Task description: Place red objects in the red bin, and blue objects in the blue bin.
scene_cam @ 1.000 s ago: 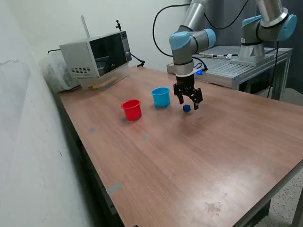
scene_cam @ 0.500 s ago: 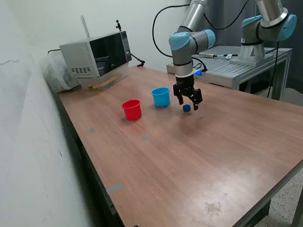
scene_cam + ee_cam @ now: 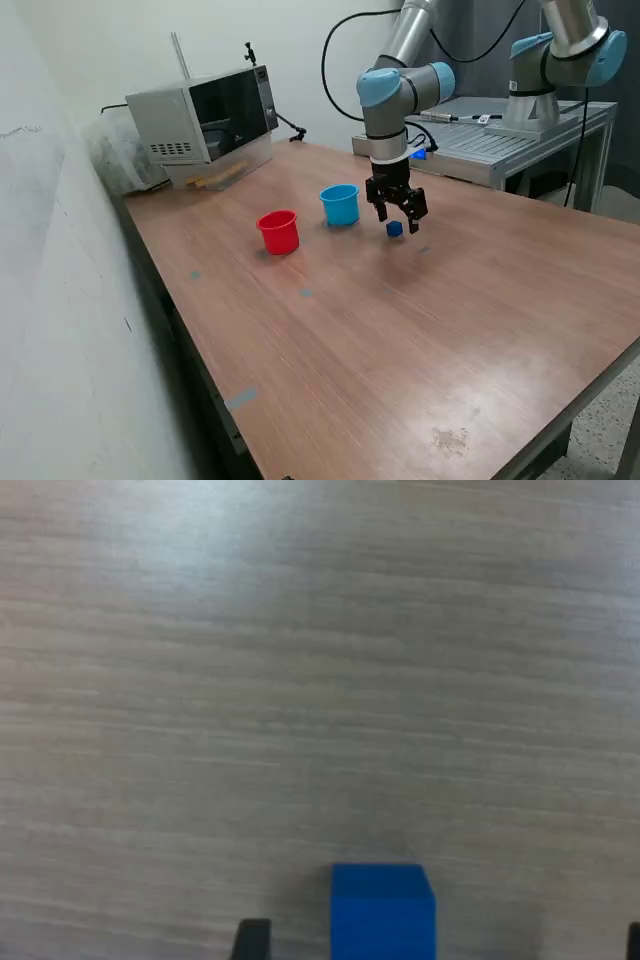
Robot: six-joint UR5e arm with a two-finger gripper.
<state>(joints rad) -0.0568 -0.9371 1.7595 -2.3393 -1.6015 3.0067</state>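
Exterior view: my claw [image 3: 398, 218] hangs low over the table [image 3: 420, 330], fingers spread, pointing down. Nothing is pinched between them. One blue cube [image 3: 395, 229] sits on the wood right under the claw, between the fingertips as far as I can judge from this angle; whether either finger touches it I cannot tell.

Wrist view: the cube [image 3: 383, 910] shows at the frame edge, flat on the wood grain. A dark fingertip [image 3: 251, 938] stands beside it with a clear gap. A second dark sliver at the opposite edge is too small to call.

Blue cup [image 3: 340, 205] stands upright just beside the claw, toward the exterior view's left. Red cup [image 3: 279, 232] stands upright a little further to that side, near the blue one but apart from it. I cannot see into either cup. I see only the one cube on the table; no red cubes show in either view.

Further out: a microwave [image 3: 205, 122] at the far corner of the table, dark door, vent grille on its side. No brand or writing legible on it or on the arm. Behind the table, a second arm [image 3: 565, 55] is mounted on a metal bench [image 3: 505, 150].
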